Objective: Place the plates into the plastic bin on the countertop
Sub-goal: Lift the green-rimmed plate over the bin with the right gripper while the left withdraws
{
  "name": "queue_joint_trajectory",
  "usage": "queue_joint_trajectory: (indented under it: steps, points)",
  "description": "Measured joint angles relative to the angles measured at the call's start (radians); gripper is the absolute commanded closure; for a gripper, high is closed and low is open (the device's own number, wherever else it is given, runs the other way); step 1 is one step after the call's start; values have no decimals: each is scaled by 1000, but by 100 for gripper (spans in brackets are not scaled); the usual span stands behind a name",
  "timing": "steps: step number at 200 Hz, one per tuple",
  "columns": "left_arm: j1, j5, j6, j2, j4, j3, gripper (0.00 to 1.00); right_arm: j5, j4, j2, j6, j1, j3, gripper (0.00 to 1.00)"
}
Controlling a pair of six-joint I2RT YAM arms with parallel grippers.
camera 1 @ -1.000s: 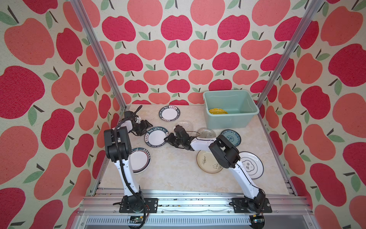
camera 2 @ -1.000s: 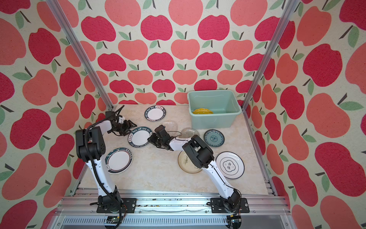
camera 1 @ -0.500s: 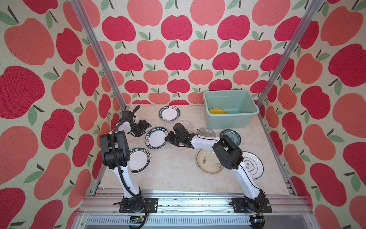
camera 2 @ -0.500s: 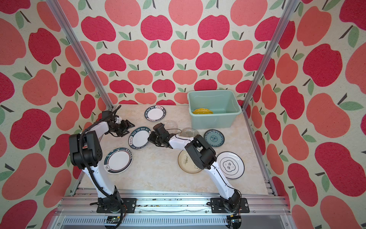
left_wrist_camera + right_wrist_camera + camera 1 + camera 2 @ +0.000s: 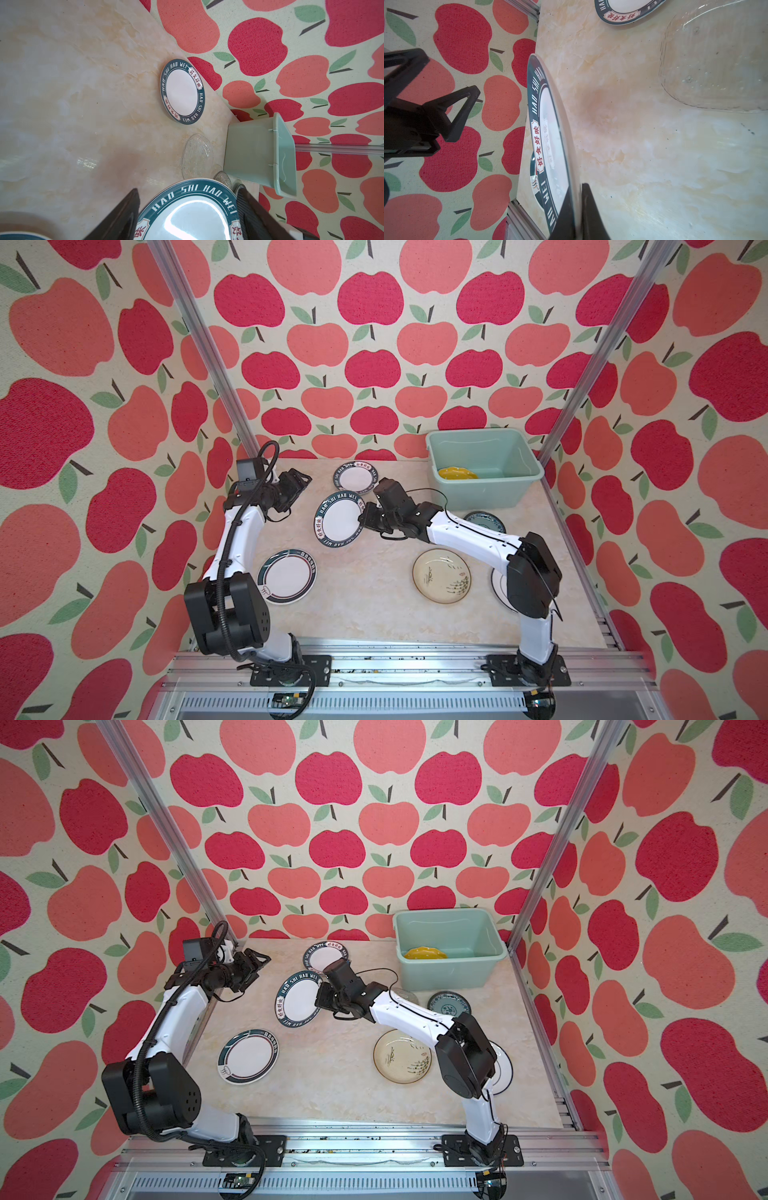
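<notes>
My right gripper point(image 5: 362, 519) point(image 5: 577, 199) is shut on the right edge of a white plate with a dark lettered rim point(image 5: 338, 519) point(image 5: 298, 999) point(image 5: 546, 128), holding it tilted up off the countertop point(image 5: 365, 593). My left gripper point(image 5: 302, 486) point(image 5: 187, 189) stands open just left of that plate point(image 5: 187, 218), not touching it. The mint-green plastic bin point(image 5: 432, 448) point(image 5: 453, 973) point(image 5: 249, 149) sits at the back right with a yellow plate point(image 5: 457, 473) inside. Other plates lie flat: a second lettered one point(image 5: 355, 477) point(image 5: 181, 94), a dark-rimmed one point(image 5: 286, 576), a cream one point(image 5: 441, 576) and a teal one point(image 5: 486, 520).
A clear glass plate point(image 5: 197, 158) point(image 5: 716, 62) lies between the held plate and the bin, under my right arm. Another white plate point(image 5: 498, 589) is partly hidden by the right arm's elbow. Apple-patterned walls and aluminium posts point(image 5: 199, 352) close in three sides.
My left gripper has opened wider and drawn back from the lettered plate's left edge. The right gripper has closed on its right edge and the plate now stands tilted up.
</notes>
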Motion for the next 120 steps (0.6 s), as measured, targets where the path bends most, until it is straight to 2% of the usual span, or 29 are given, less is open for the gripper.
queue_joint_trajectory:
  steps: [36, 59, 82, 120]
  points:
    - [-135, -45, -89, -174, 71, -99, 19, 11, -162, -28, -74, -34, 105, 96]
    - [-175, -59, -157, -250, 145, -162, 19, 18, -267, -28, -118, -85, 180, 96]
    - [-223, -74, -192, -280, 182, -187, 19, 16, -354, -28, -165, -159, 262, 97]
    - [-368, -92, -193, -285, 182, -178, 19, -32, -414, -40, -236, -319, 357, 98]
